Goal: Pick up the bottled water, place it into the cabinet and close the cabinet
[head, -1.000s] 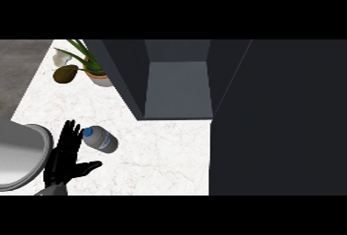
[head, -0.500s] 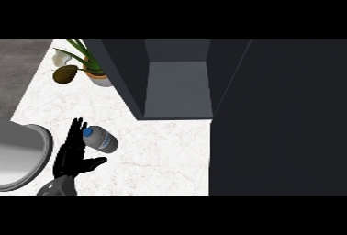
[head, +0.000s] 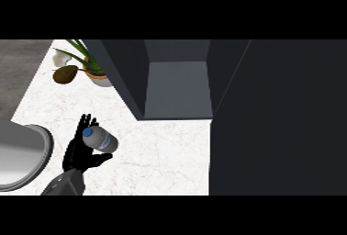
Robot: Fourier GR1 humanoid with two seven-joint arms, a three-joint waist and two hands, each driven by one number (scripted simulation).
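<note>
While the bottled water (head: pixel 102 140) rests on the white counter (head: pixel 163 156) with its blue cap pointing up and left, the robot's left hand (head: pixel 76 155) sits right against the bottle's left side. Its fingers are straight and apart, and its thumb juts out just below the bottle's base. Whether the bottle lies flat or only leans, I can't make out. Nothing is curled round it, so I'd say the grasp is only being set up. The right hand is nowhere to be seen. The cabinet (head: pixel 177 87) stands open up and to the right, well apart from the bottle. A broad dark panel (head: pixel 278 119), likely its door, fills the right side. My worry is the round body: fingers closing off-centre could send it rolling toward the grey basin (head: pixel 27 151) at the left. On the carry it could clip the cabinet's near wall, where a potted plant (head: pixel 92 69) stands just beside
</note>
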